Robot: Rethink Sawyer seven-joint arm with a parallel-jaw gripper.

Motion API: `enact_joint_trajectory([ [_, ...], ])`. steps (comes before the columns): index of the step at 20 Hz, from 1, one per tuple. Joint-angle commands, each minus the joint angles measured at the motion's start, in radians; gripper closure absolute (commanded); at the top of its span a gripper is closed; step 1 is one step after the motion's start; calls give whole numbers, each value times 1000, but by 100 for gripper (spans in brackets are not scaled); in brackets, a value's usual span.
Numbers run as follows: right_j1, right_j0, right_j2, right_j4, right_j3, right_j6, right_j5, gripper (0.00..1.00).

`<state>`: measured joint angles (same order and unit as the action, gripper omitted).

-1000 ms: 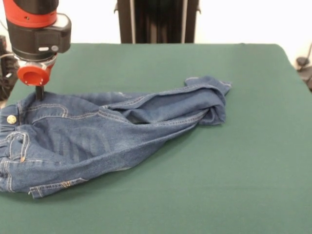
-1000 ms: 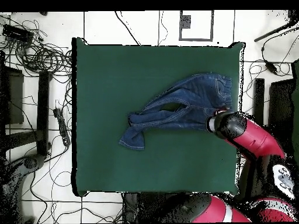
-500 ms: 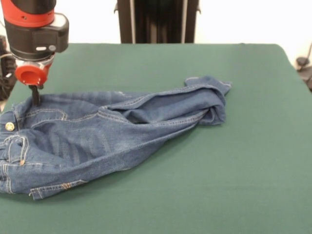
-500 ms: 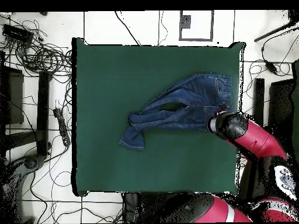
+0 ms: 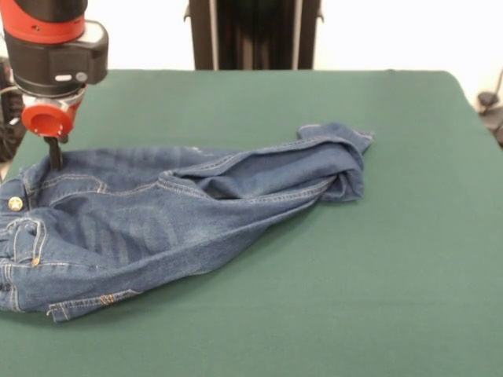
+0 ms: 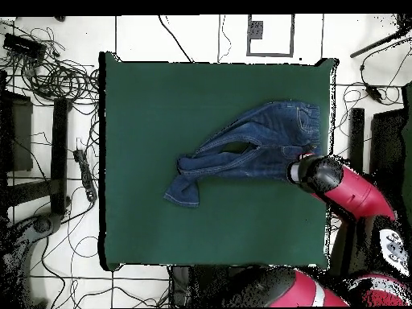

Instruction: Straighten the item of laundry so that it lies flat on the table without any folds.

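Observation:
The blue denim jeans [image 5: 157, 220] lie crumpled on the green table [image 5: 354, 298], with the waist and brass button at the front view's left edge. The legs run right and are folded over each other, cuffs bunched at the right end. My gripper [image 5: 55, 159] comes down at the far left and is open at the jeans' waistband at its far edge. In the overhead view the jeans [image 6: 257, 145] lie right of the table's [image 6: 161, 96] middle. The gripper [image 6: 298, 170] sits at their right end, under the red arm.
The jeans' waist lies close to the table's side edge in both views. A black stand [image 5: 253, 35] rises behind the table's far side. Cables [image 6: 48, 72] and dark frames lie on the floor beside the table.
My gripper has moved a little to the left in the front view, drawing the waistband with it toward the table's edge. The folded legs have hardly moved.

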<state>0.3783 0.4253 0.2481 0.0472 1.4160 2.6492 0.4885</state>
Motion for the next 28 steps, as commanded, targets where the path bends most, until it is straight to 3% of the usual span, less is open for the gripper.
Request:
enact_joint_trajectory([
  [1,-34,-89,-41,-28,69,67,-7,0],
  [8,-6,-150,-21,-1,72,112,0,0],
  [14,-6,-173,-34,20,5,93,73,0],
  [28,-68,-256,-22,76,-109,169,175,0],
])
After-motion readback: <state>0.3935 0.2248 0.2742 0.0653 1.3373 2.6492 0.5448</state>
